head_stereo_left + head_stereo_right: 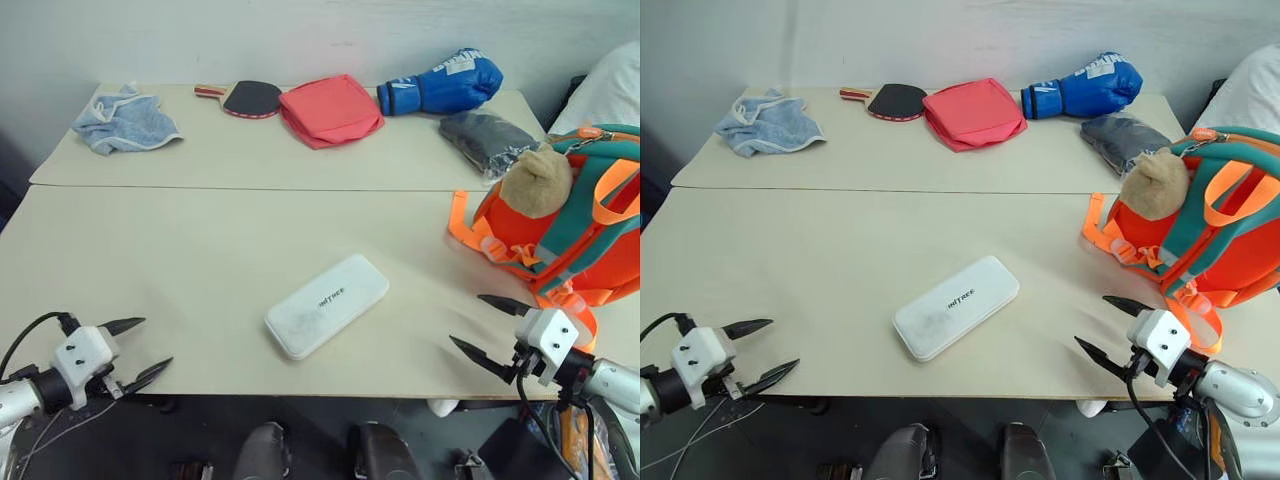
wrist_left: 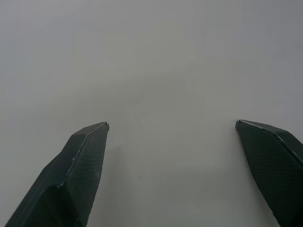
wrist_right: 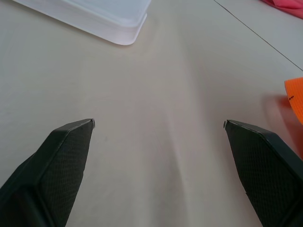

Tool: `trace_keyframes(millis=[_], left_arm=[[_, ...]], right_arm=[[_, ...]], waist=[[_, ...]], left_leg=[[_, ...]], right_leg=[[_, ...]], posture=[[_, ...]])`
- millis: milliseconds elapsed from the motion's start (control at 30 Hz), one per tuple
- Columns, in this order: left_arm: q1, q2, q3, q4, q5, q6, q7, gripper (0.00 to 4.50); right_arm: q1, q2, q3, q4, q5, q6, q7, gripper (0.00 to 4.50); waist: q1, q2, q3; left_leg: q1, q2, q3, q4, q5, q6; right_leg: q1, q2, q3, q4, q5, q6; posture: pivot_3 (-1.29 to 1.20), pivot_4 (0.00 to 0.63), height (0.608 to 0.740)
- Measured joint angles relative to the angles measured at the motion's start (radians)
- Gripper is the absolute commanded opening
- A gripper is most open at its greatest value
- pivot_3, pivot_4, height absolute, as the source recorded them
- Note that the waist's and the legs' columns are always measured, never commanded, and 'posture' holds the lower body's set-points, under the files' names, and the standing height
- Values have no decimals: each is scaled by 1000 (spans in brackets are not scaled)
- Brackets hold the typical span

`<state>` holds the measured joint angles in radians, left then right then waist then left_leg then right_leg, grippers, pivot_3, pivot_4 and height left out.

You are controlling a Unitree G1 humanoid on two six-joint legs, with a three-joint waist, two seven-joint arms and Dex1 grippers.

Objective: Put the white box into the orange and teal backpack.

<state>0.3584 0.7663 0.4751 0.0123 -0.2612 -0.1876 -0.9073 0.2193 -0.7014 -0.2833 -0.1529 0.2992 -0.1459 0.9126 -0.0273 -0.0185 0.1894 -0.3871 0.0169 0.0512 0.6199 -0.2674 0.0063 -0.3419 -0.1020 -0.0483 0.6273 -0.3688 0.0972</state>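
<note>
Here the white box (image 1: 327, 305) is seen lying flat and askew near the front edge of the pale table (image 1: 200, 260), its dark lettering facing up and nothing touching it. To its right, at the table's right edge, the orange and teal backpack (image 1: 575, 225) is stood upright, a tan plush toy (image 1: 537, 183) hung against its front and orange straps trailing onto the tabletop. The right gripper (image 1: 482, 325) is held low just in front of the backpack's straps, its two black fingers spread wide and holding nothing; the left gripper (image 1: 140, 347) is held at the front left corner of the table, well apart from the box, its fingers likewise spread wide and empty. Along the far side of the table a crumpled blue cloth (image 1: 125, 121), a table-tennis paddle (image 1: 245, 98), a folded red cloth (image 1: 330, 110), a blue boxing glove (image 1: 442, 84) and a dark bundle in clear wrap (image 1: 488, 140) are laid out in a row from left to right. A rounded corner of the box (image 3: 109, 19) is caught in the right wrist view, beyond the parted fingertips (image 3: 71, 142), along with an orange strap end (image 3: 294, 97) and a sliver of the red cloth (image 3: 284, 7). In the left wrist view plain pale surface is seen between its parted fingertips (image 2: 85, 156).
</note>
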Motion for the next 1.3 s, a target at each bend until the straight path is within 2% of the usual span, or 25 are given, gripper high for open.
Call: trace_keyframes(millis=[100, 333, 367, 433, 600, 767, 833, 867, 900, 1133, 1300], left_arm=[[8, 0, -1, 0, 7, -22, -4, 4500], [-8, -2, -7, 3, -42, 54, -22, 4500], [-15, 0, -12, 4, -37, 45, -25, 4318], [-10, 1, -15, 2, -40, 42, -46, 3944], [126, 0, -28, -114, -95, 85, -144, 2389], [160, -57, -106, -300, -117, 179, -95, 917], [129, -81, -163, -364, -95, 225, -43, 410], [98, -98, -201, -393, -82, 250, -13, 93], [80, -105, -223, -405, -78, 267, 3, 41], [-147, -171, -393, -451, -36, 451, 145, 41], [-198, -172, -462, -451, -26, 522, 155, 41]], right_arm=[[-10, 0, 0, 2, 0, -3, 5, 4481], [-70, 16, 5, 6, 18, 45, -18, 4481], [-99, 19, 16, 0, 30, 71, -21, 4307], [-135, 18, 53, -25, 48, 115, -5, 3905], [-207, 14, 181, -54, 34, 196, 21, 2168], [-305, 46, 267, -15, -120, 191, -85, 507], [-327, 54, 279, 39, -179, 192, -142, 0], [-332, 59, 280, 66, -203, 192, -165, 0], [-334, 62, 281, 79, -212, 191, -172, 0], [-370, 114, 322, 180, -236, 97, -170, 0], [-453, 158, 349, 308, -261, 2, -185, 0]], waist=[[0, 0, 0], [-2, 0, 0], [-2, 0, 0], [-2, 0, 0], [-4, 0, 0], [3, 0, 0], [6, 1, 0], [7, 1, 0], [7, 1, 0], [-4, 2, -1], [-4, 2, -1]], left_leg=[[0, 0, 0, 0, 0, 0], [0, 0, 0, 1, 0, 0], [0, 0, 0, 1, 0, 0], [0, 0, 0, 1, 0, 0], [-1, 0, 0, 1, -3, 1], [-1, 0, -1, 6, -3, 1], [-2, -1, -1, 6, -3, 1], [-2, -2, 0, 7, -2, 2], [-2, -2, 0, 7, -2, 2], [-2, 1, 1, 9, -2, 1], [-1, 1, 2, 10, -2, 1]], right_leg=[[0, 0, 0, 0, 0, 0], [0, 0, 0, 1, 0, 0], [0, 0, 0, 1, 0, 0], [0, 0, 0, 1, 0, 0], [0, -1, 0, -1, 0, 0], [1, -2, -1, 0, 0, 0], [1, -3, -1, 0, 0, 0], [1, -3, -1, 1, 0, 0], [1, -3, -1, 0, 0, 0], [2, 2, -1, 4, 0, 1], [2, 3, -1, 5, 0, 1]], posture=[[0, 150, 740], [0, 150, 740], [0, 150, 740], [0, 150, 740], [0, 150, 740], [0, 150, 740], [0, 150, 740], [0, 150, 740], [0, 150, 740], [0, 150, 740], [0, 150, 740]])
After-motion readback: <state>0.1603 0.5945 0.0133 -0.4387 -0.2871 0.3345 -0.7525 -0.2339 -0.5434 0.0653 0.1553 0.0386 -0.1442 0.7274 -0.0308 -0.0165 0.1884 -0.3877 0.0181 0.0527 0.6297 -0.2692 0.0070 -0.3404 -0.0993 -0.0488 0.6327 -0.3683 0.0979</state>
